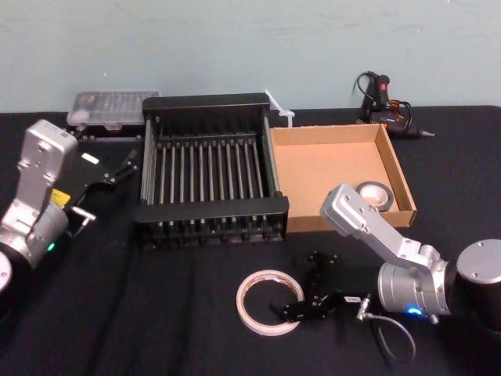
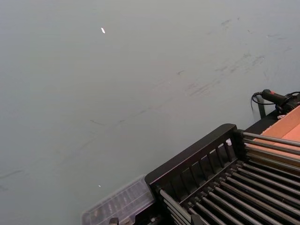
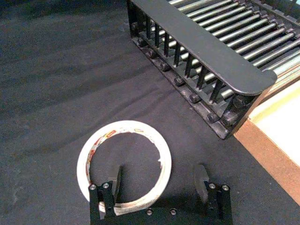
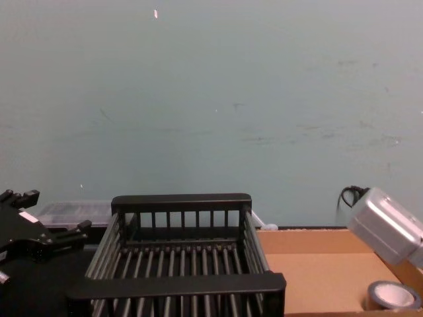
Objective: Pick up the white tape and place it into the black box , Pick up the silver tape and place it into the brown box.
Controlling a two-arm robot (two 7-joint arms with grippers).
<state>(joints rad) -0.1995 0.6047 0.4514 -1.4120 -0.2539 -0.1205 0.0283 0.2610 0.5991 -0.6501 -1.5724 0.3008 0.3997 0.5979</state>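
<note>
The white tape lies flat on the black cloth in front of the black box. My right gripper is low at the ring's right side and open. In the right wrist view one finger stands inside the white tape and the other finger outside it, so the band's near edge lies between them. The silver tape rests in the front right corner of the brown box, and the silver tape also shows low in the chest view. My left gripper hovers open, left of the black box.
A clear plastic case sits behind the black box at the back left. A black and red tool with a cord lies behind the brown box. A white plastic strip pokes up between the boxes. Bare cloth stretches left of the ring.
</note>
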